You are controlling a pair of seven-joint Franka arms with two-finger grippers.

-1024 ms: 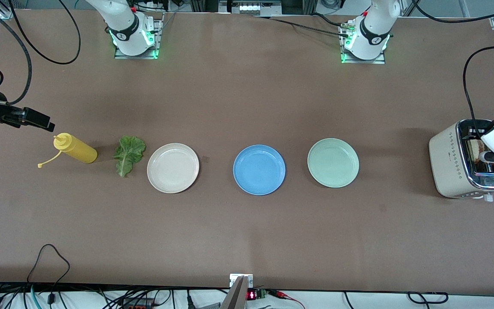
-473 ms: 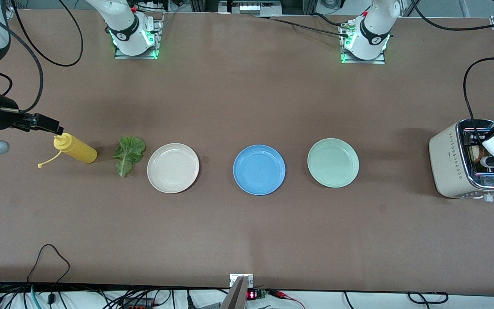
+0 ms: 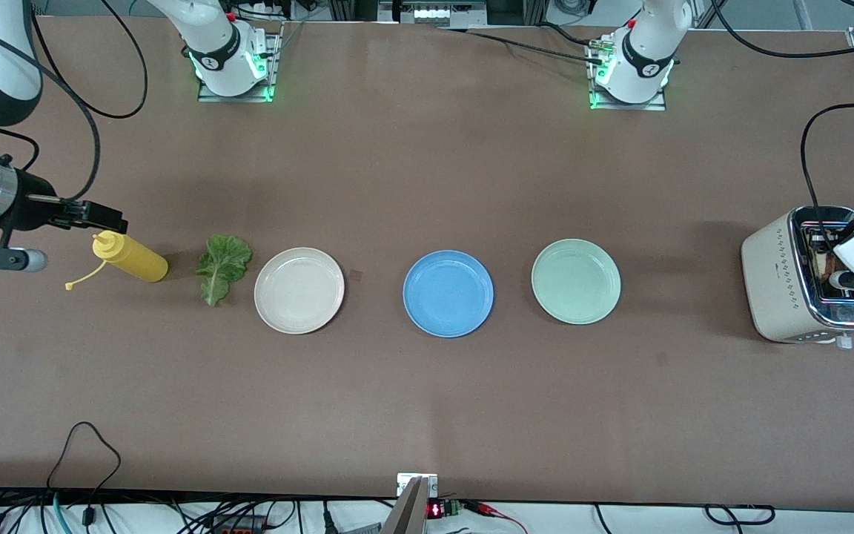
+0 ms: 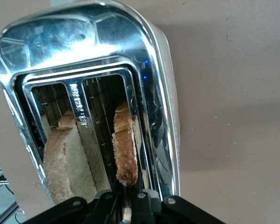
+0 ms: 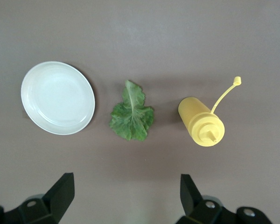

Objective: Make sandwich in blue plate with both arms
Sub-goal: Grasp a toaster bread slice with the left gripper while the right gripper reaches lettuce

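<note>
R gripper point(image 3: 104, 220) moved over bottle point(image 3: 130, 256), open; L gripper point(image 4: 126, 205) grips toaster bread point(image 4: 123, 149).

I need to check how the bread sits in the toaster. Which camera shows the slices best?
The left wrist view: it looks straight down into the toaster, showing two bread slices, one per slot. The front view shows only a dark sliver there; the right wrist view shows none.

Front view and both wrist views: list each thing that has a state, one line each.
Round medium-blue plate: empty.
Round beige plate: empty.
Round pale green plate: empty.
Crinkled green lettuce leaf: flat on table.
Yellow squeeze bottle: on its side, cap off and dangling.
Cream-and-chrome toaster: two bread slices in slots.
Left tool: shut on one slice.
Right tool: open, empty.
</note>
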